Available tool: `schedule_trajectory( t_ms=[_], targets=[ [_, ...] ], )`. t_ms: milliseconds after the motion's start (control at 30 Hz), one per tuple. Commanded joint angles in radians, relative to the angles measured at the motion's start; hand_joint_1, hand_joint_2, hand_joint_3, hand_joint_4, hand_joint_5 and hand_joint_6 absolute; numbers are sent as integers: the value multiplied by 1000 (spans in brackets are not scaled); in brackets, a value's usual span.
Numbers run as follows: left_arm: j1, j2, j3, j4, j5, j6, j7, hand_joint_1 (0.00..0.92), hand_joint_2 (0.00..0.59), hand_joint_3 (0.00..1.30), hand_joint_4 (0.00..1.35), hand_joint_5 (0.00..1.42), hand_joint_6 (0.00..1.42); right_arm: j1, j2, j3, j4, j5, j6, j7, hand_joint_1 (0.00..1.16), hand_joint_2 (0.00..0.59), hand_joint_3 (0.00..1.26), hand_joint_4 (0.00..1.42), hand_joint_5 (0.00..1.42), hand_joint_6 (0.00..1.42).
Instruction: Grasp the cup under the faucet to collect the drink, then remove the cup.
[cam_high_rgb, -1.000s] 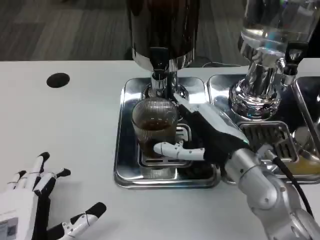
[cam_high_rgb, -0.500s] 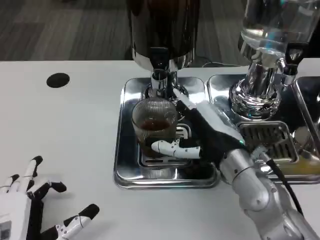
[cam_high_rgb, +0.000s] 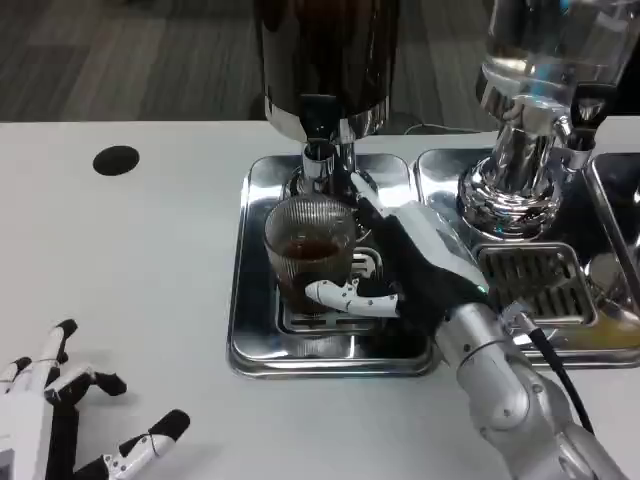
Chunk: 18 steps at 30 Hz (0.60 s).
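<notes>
Ribbed clear glass, the cup (cam_high_rgb: 309, 250) stands on the grate of a steel drip tray (cam_high_rgb: 256, 330) directly below the faucet (cam_high_rgb: 318, 160) of the dark dispenser (cam_high_rgb: 325, 60), toward the far edge of the white surface (cam_high_rgb: 130, 260). Dark brown drink fills its lower part, at much the same level as a second ago. The right hand (cam_high_rgb: 415, 265) is open around the cup from its right side, just starting to close and not yet holding it: the white thumb lies across the front of the glass near its base, and the other fingers (cam_high_rgb: 362, 193) reach round the back of the rim. Against the earlier frames this hand has crept a little toward the far edge and closer in on the cup, while the cup itself has stayed where it was on the grate.

The left hand (cam_high_rgb: 50, 420) lies low at the near left corner of the surface, fingers spread apart and holding nothing. It has drawn back toward the near edge since a second ago, so less of it shows now.

To the right, a second steel tray (cam_high_rgb: 440, 170) carries a clear dispenser (cam_high_rgb: 545, 60) with clear liquid inside, on a chrome foot. A black round spot (cam_high_rgb: 116, 160) marks the surface toward the far left corner.
</notes>
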Motion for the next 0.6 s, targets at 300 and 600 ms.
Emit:
schedule_trajectory(
  t_ms=[300,600],
  targets=[
    [11,17,-2,3,25,10,25,0,107,646,113,231,163,-9,2,15,48,0,-20,-21,702,166,149,267,265,284],
    [12,17,2,13,10,-2,25,0,109,656,116,231,163,-6,12,9,82,16,-52,-54,710,176,211,354,329,309]
  ],
)
